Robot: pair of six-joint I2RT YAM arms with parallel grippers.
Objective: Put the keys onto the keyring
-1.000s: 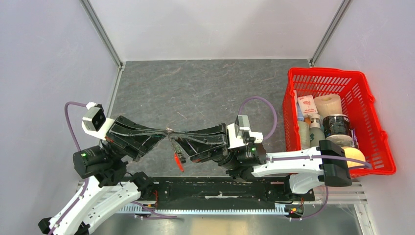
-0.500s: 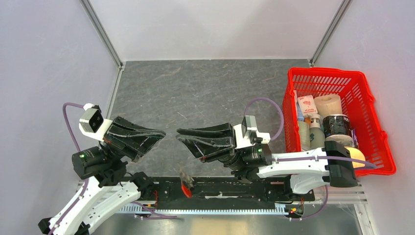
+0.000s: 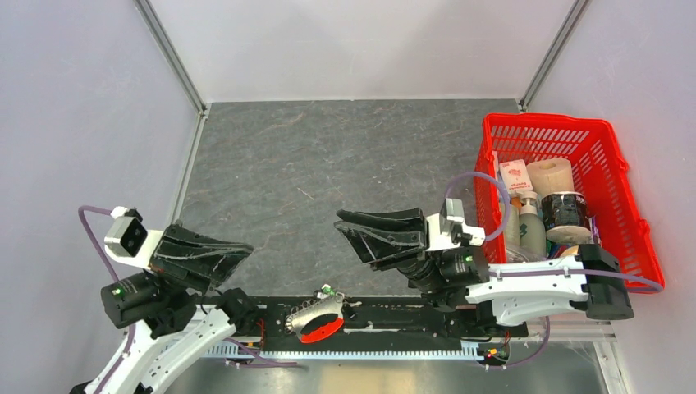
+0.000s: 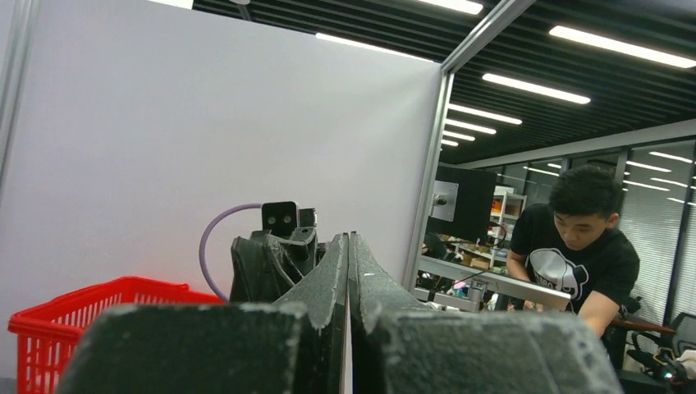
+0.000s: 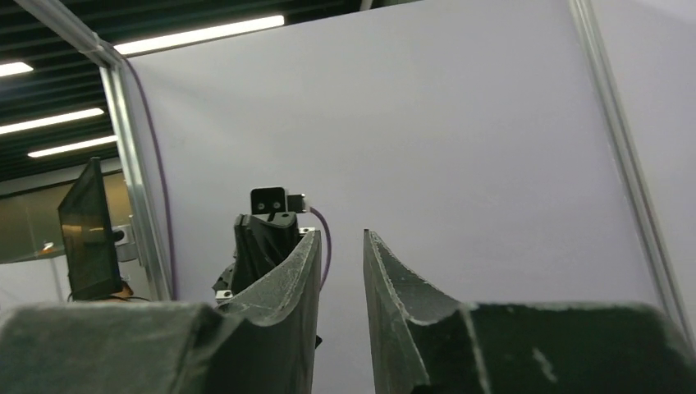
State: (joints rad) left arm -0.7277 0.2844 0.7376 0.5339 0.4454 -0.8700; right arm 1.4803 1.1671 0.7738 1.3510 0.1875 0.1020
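Observation:
The keyring, with its red oval fob, short chain and small green tag, lies on the black rail at the near table edge, between the two arm bases. No yellow-tagged key shows in any view. My left gripper is shut and empty, raised at the left and pointing right; in the left wrist view its fingers press together. My right gripper is slightly open and empty, raised right of centre and pointing left; the right wrist view shows a narrow gap between its fingers. Both grippers are apart from the keyring.
A red basket at the right holds bottles, a roll and packets. The black rail runs along the near edge of the grey table. Side walls and metal posts enclose the table.
The two grippers held the keyring between them a second ago. It dropped onto the near rail, and both arms pulled apart and back. The right gripper opened slightly.

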